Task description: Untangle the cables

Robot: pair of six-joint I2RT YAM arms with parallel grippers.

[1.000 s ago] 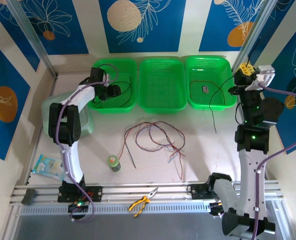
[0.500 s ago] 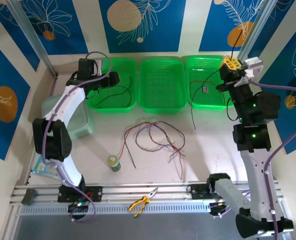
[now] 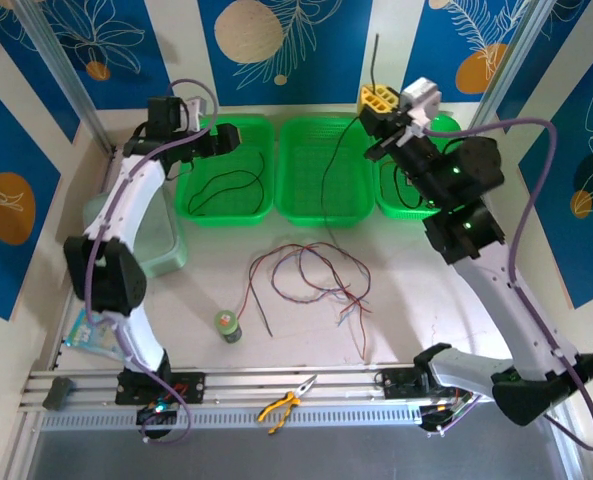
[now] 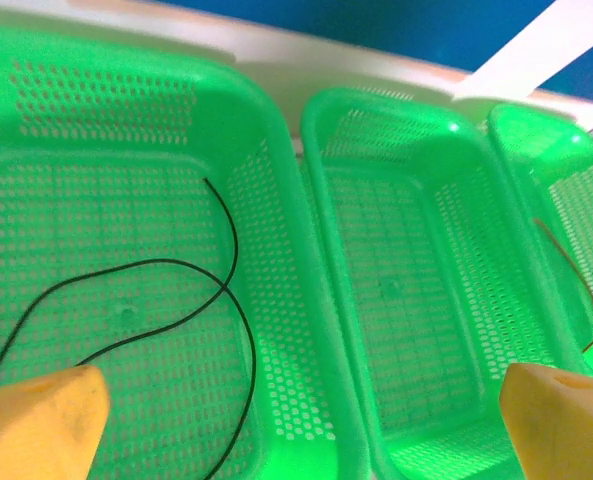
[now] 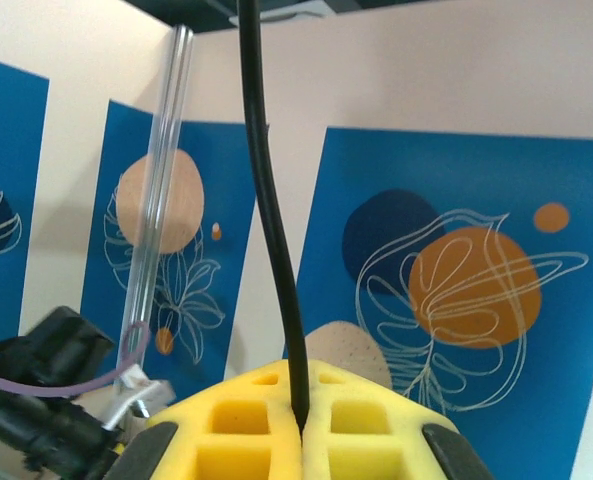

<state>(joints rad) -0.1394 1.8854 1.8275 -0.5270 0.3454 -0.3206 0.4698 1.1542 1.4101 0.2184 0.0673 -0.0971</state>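
Above the seam between the middle basket [image 3: 321,218] and the right basket [image 3: 396,208], the right pincer [image 3: 379,100] sat high. A second earlier it had been out past the right basket's far side, so the arm had swung leftward across that basket. The black cable [image 3: 323,195] it carried had come along. Earlier its tail trailed over the right basket's front rim toward the bench [image 3: 426,290]; now it hung down across the middle basket, with a short end sticking straight up above the pads. The left pincer [image 3: 226,137] had risen from low inside the left basket [image 3: 226,218] to stand over its back part, and the left arm's elbow had drawn back toward the wall. The bundle of cables [image 3: 311,275] on the bench had not shifted.

That red, black and bluish bundle lay mid-bench, reaching from just in front of the baskets' front rims nearly to the near rail, with bare bench to its right. The pliers [image 3: 286,405] rested on the rail.

The left pincer [image 4: 298,425] was spread wide and held nothing. It hung above the left basket, where a second black cable [image 4: 231,250] lay looped on the floor. The right pincer [image 5: 301,425] was pressed together, its yellow pads pinching the black cable [image 5: 266,200] between them.
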